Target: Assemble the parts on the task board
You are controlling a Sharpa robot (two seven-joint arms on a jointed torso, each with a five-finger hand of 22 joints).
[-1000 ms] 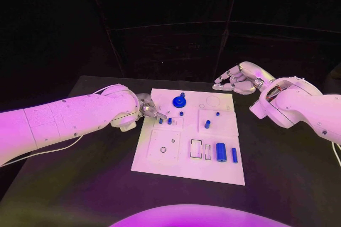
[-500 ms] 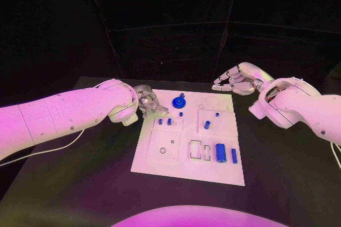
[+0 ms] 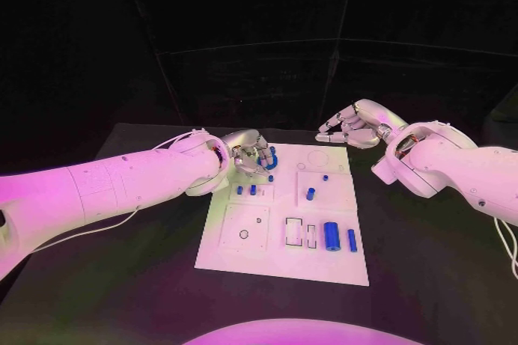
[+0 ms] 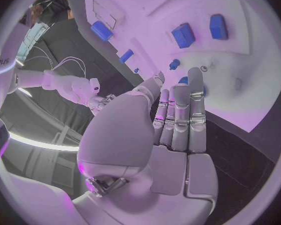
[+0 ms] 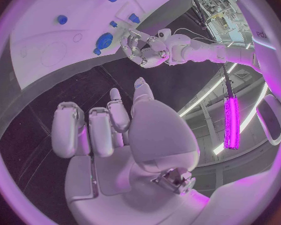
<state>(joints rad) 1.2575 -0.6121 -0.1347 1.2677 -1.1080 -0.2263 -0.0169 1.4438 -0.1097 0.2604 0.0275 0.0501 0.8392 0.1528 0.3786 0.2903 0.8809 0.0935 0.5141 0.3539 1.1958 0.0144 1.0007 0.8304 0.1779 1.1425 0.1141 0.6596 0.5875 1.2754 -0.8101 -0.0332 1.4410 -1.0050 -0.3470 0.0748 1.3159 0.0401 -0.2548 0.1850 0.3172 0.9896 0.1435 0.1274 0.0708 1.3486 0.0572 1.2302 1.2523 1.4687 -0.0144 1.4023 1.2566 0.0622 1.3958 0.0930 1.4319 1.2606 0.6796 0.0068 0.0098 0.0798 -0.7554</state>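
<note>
The left hand (image 3: 247, 152) hovered at the far left corner of the task board (image 3: 243, 244), its fingers (image 4: 180, 115) bent down and close together over the board, with nothing seen in them. Just beside its fingertips sat a round blue part (image 3: 271, 159), partly hidden by the hand in the head view; whether the fingers touched it could not be told. The right wrist view showed the same part (image 5: 104, 40) lying on the board close to the left hand (image 5: 142, 49).

The right hand (image 3: 354, 125) hung off the board's far right corner, over the dark counter (image 3: 129, 285), its fingers (image 5: 93, 130) loosely curled and apart, holding nothing.

On the white board, two small blue pegs (image 3: 246, 188) stood side by side near the left hand, and another blue peg (image 3: 311, 194) stood further right, with a tiny blue piece (image 3: 325, 177) just beyond it. Toward the near edge a blue cylinder (image 3: 331, 236) lay beside a slimmer blue bar (image 3: 351, 239), next to two empty rectangular slots (image 3: 293, 231). A small round hole (image 3: 244, 233) showed in the square plate on the board's left side.
</note>
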